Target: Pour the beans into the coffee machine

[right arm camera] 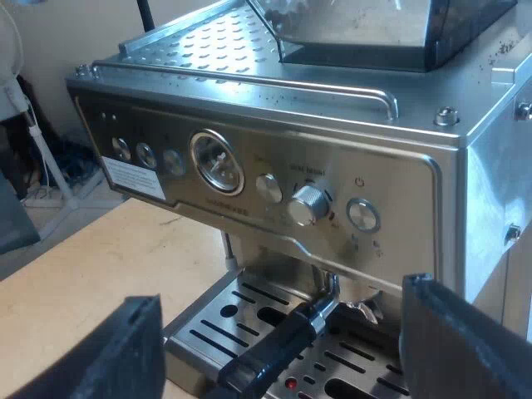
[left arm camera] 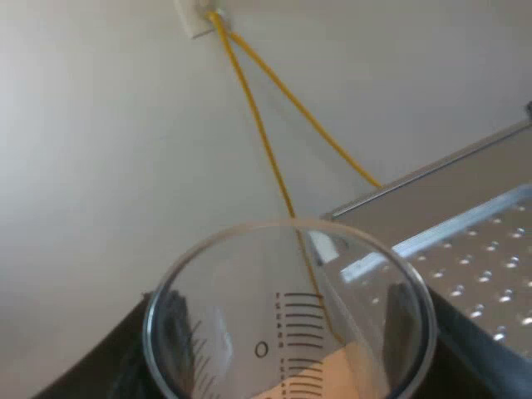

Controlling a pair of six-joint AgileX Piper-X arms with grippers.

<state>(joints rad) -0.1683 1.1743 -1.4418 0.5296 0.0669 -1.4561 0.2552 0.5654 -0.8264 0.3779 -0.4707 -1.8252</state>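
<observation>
My left gripper (left arm camera: 287, 357) was clenched on the measuring glass (left arm camera: 274, 283), with a black finger (left arm camera: 170, 328) showing dark through each side of the clear wall. The glass's open rim faced the camera, and printed graduations were visible on its wall. Its contents could not be determined. It was held near the espresso machine (left arm camera: 465, 208), close by the dimpled top plate (left arm camera: 490, 287), with a pale wall (left arm camera: 100, 125) behind.

My right gripper (right arm camera: 278, 332) was released, its fingers (right arm camera: 461, 349) wide apart and grasping nothing. It faced the machine's front panel (right arm camera: 249, 133), low down near the drip tray (right arm camera: 224, 320). The metal holder (right arm camera: 332, 287) was locked into the machine's front. Its dark handle (right arm camera: 270, 349) projected over the tray towards the gap between my fingers, touched by neither. The bean hopper (right arm camera: 366, 33) stood on the machine's top, behind the rail (right arm camera: 249, 83). A pressure gauge (right arm camera: 216, 162) and a knob (right arm camera: 306, 204) were noted on the panel
</observation>
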